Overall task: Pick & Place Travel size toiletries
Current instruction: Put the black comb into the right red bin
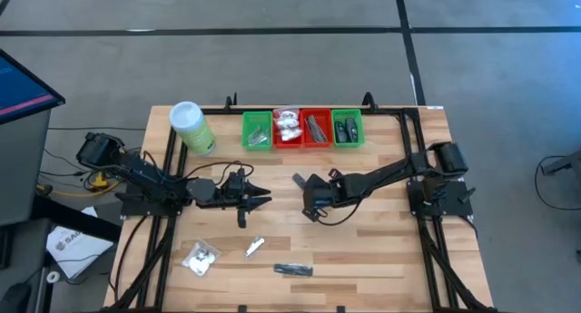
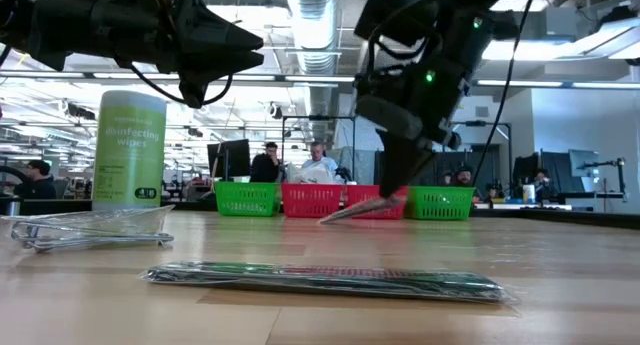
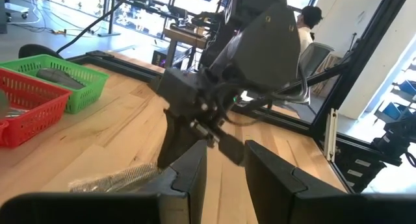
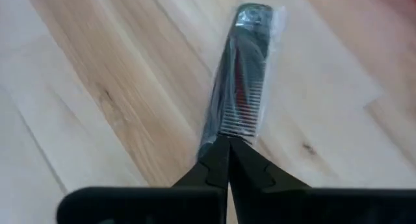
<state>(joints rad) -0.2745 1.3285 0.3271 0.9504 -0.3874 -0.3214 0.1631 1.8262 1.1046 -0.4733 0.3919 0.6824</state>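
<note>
The right claw (image 4: 227, 146) pinches one end of a wrapped black comb (image 4: 239, 78) above bare bench (image 1: 381, 240), short of the red and green trays (image 1: 302, 129). The left claw (image 1: 263, 200), part-open and empty, waits mid-bench. A white packet (image 1: 200, 257), a foil sachet (image 1: 254, 248) and another dark comb (image 1: 293, 269) lie near the front edge.

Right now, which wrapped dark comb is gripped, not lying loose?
The clear-wrapped dark comb pinched by the right gripper mid-table; the other wrapped comb lies free near the front edge.

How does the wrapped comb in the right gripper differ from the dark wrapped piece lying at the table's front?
The held comb is pinched by one end in the shut right gripper, tilted above the wood; the front piece lies flat, untouched. The held comb is near the trays; the other is near the front edge. Both are dark, slim, clear-wrapped.
</note>
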